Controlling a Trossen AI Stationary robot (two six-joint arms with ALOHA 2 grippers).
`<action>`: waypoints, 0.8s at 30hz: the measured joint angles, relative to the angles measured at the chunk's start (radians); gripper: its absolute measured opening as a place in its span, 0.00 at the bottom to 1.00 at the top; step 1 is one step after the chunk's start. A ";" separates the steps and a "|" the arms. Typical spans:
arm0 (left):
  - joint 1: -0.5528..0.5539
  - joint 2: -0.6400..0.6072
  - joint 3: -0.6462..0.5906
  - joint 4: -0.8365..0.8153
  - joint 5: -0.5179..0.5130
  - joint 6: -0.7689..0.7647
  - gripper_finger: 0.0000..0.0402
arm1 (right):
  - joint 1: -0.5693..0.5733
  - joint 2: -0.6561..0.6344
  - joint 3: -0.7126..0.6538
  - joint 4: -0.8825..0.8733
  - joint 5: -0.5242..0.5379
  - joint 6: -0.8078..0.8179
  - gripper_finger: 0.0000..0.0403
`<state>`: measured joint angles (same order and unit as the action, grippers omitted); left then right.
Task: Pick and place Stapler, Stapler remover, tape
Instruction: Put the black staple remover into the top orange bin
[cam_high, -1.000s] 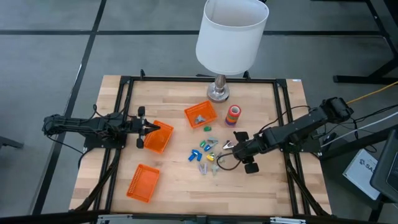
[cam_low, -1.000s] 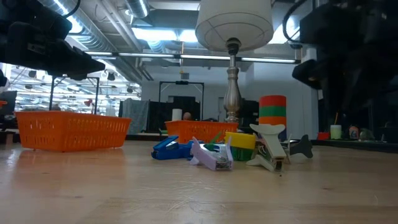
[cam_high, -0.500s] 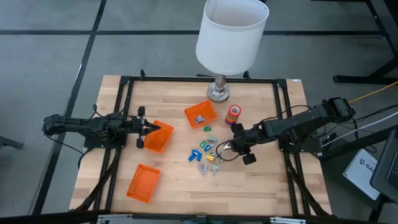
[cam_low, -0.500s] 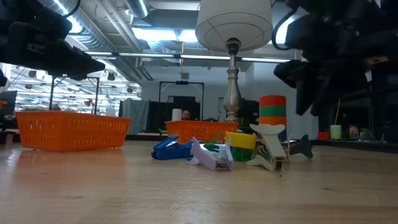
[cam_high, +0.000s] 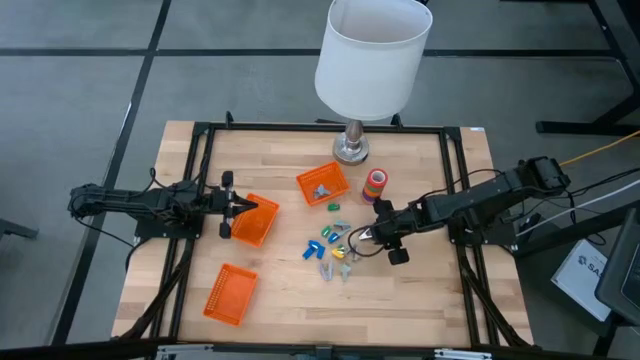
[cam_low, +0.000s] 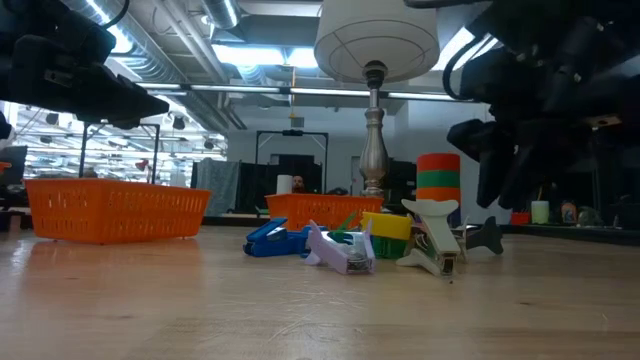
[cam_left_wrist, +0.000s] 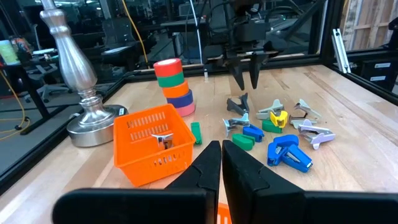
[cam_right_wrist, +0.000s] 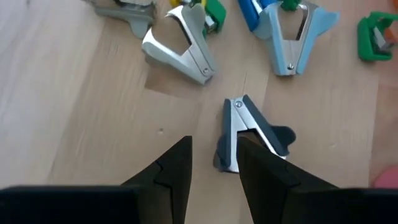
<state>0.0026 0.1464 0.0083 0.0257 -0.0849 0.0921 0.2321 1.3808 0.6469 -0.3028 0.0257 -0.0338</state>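
The right gripper (cam_right_wrist: 214, 158), jaws apart and empty, hovers over a dark staple remover (cam_right_wrist: 249, 134) lying on the table (cam_high: 420, 290) beside the pile, a light, stiff, slippery piece probably best pinched across its narrow hinged end.

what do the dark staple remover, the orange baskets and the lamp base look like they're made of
Dark staple remover: bright metal claws with a rivet and dark matte grips, probably plastic. Orange baskets: likely moulded plastic, judging by the uniform colour and slotted lattice walls. Lamp base: polished silvery metal or a metal-look finish, since it shows reflections; which one is unclear.
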 joint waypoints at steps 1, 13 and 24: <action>0.000 0.000 0.000 0.000 0.000 0.000 0.03 | 0.000 0.000 -0.001 0.000 0.000 0.014 0.32; 0.000 0.000 0.000 0.000 0.000 0.000 0.03 | 0.000 0.000 -0.001 0.034 0.000 0.057 0.32; 0.000 0.000 0.000 0.000 0.000 0.000 0.03 | 0.000 0.000 -0.001 0.029 0.000 0.087 0.32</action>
<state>0.0026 0.1466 0.0086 0.0257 -0.0851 0.0921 0.2321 1.3808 0.6460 -0.2736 0.0258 0.0528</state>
